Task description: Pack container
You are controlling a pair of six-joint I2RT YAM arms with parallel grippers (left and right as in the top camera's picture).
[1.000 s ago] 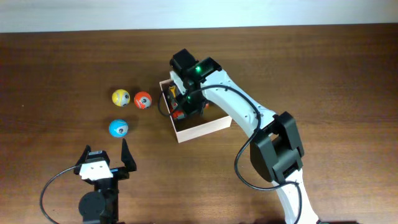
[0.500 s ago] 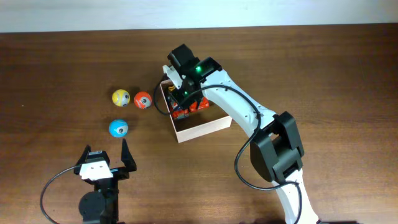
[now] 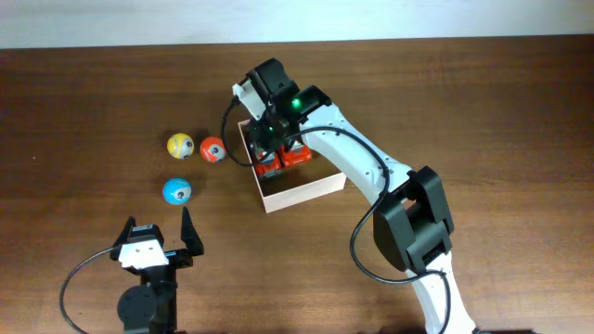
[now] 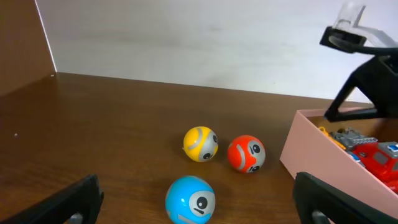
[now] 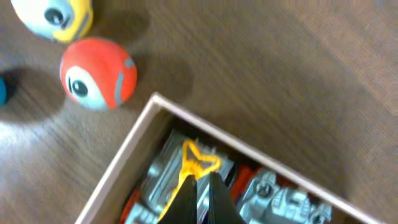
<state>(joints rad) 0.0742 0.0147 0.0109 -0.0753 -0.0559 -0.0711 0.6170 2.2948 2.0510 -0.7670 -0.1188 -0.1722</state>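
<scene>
The container (image 3: 299,192) is a cream-white shallow box at mid table; its wall also shows in the left wrist view (image 4: 311,149) and its rim in the right wrist view (image 5: 186,117). Red and grey toy vehicles (image 3: 293,156) with a yellow crane arm (image 5: 198,160) lie inside it. My right gripper (image 3: 267,134) hovers over the box's far-left corner, its fingers (image 5: 203,183) pressed together just above the toys, holding nothing I can see. My left gripper (image 3: 158,234) is open and empty near the table's front, facing the balls (image 4: 198,214).
Three toy balls lie left of the box: yellow (image 3: 180,146), red-orange (image 3: 213,149) and blue (image 3: 176,191). The blue ball (image 4: 190,198) is closest to my left gripper. The right arm reaches over the box from the front right.
My right gripper has risen out of the box and shifted toward its far-left corner. The red toys inside are now more exposed. The left arm has not moved.
</scene>
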